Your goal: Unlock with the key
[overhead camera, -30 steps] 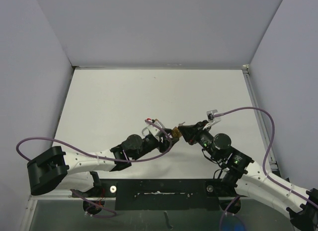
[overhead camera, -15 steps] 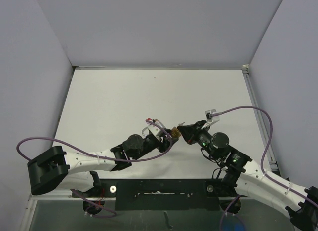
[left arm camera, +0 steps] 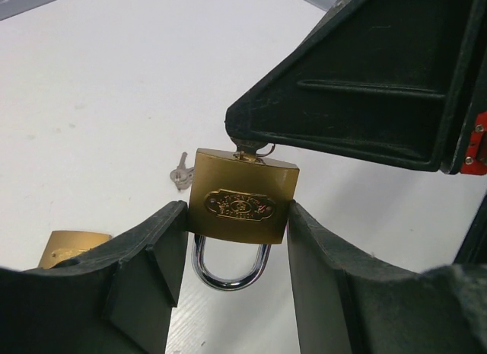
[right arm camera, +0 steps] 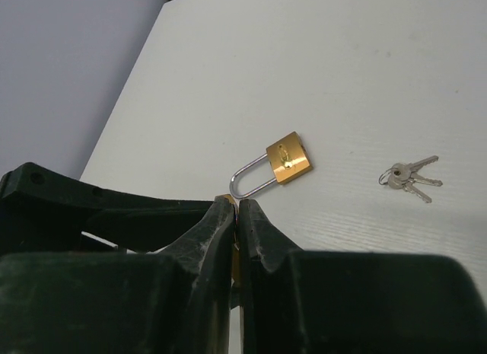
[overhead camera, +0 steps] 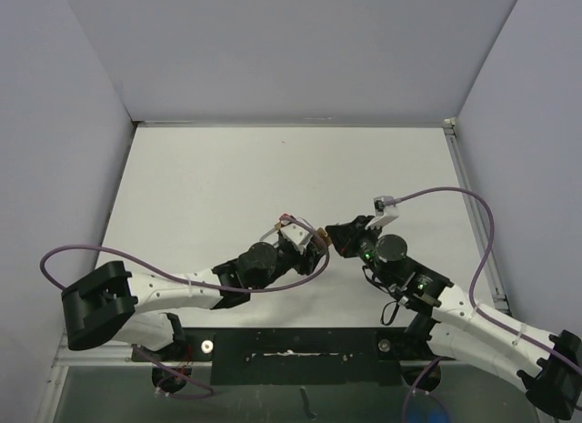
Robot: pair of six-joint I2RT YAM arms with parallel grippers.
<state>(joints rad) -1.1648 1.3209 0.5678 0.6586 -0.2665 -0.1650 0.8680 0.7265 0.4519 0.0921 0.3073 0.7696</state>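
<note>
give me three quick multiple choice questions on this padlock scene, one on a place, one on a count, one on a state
1. Where does the spare bunch of keys lie?
A) on the table
B) on a shelf
C) hung on a shackle

2. How many brass padlocks show?
A) one
B) two
C) three

3. How is the left gripper?
A) open and empty
B) shut on a padlock
C) shut on a key

Answers:
1 A: the bunch lies flat on the white surface.
2 B: there is the held padlock and a second padlock lying on the table.
3 B: its fingers press both sides of the held padlock's body.
</note>
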